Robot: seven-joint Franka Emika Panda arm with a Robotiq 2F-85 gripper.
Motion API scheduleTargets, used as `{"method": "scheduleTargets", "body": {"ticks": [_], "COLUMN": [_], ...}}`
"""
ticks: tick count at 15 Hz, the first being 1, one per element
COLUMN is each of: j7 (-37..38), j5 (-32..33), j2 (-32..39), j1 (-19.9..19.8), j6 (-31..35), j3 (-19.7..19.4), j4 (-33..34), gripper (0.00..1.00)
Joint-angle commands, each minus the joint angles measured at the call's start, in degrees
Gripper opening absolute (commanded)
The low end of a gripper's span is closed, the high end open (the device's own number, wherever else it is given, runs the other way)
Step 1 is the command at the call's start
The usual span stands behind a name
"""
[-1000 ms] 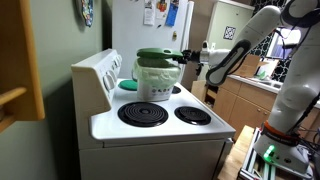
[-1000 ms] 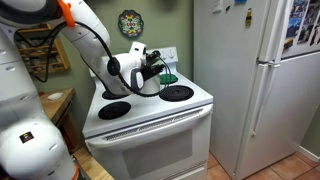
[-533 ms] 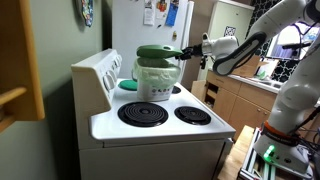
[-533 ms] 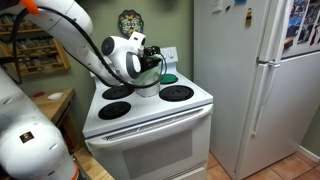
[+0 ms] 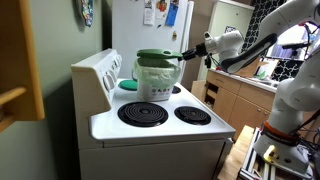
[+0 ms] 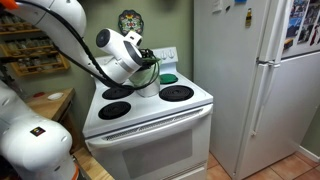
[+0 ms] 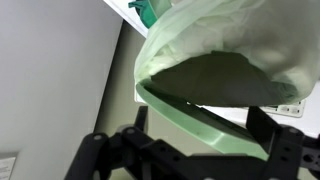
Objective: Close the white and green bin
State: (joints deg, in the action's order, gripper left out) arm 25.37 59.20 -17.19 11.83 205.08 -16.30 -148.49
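The white bin stands between the burners of the stove. Its round green lid is still raised over the crinkled pale green liner. The gripper hovers just right of the lid's rim, jaws spread wide, holding nothing. Closing looks unfinished; next, probably a downward press to seat the smooth plastic lid.

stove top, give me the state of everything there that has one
small white bin with round green lid: upright, lid raised, partly open
gripper: open, by the lid's rim, holding nothing
white oven door: shut
white fridge doors: shut
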Motion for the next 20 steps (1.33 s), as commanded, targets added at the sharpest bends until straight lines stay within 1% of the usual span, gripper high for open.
{"method": "scheduleTargets", "body": {"ticks": [1, 3, 7, 8, 10, 11, 13, 15, 16, 18, 20], "j7": [1.89, 2.87, 2.97, 5.15, 7.91, 11.99, 20.0, 29.0, 32.28, 36.57, 38.02], "j5": [1.77, 2.64, 2.66, 4.72, 5.33, 6.61, 11.43, 18.01, 19.71, 20.69, 19.16], "j2": [-0.14, -0.32, -0.37, -0.58, -2.79, -4.44, -6.59, -7.43, -7.74, -7.71, -8.68], "j1": [0.92, 1.62, 1.88, 3.28, 4.07, 5.34, 7.89, 11.74, 13.23, 16.63, 19.52], "j6": [0.0, 0.0, 0.0, 1.55, 0.87, -1.51, -5.27, -9.77, -12.06, -14.14, -16.19], "j3": [-1.19, -2.07, -2.18, -3.38, -3.61, -3.98, -4.92, -6.86, -7.37, -9.5, -11.51], "j4": [0.29, 0.52, 0.61, 0.69, 0.08, -0.64, -1.22, -1.61, -1.95, -2.99, -3.82], "gripper": [1.0, 1.0, 1.0, 1.0, 1.0, 1.0, 1.0, 1.0, 1.0, 1.0, 1.0]}}
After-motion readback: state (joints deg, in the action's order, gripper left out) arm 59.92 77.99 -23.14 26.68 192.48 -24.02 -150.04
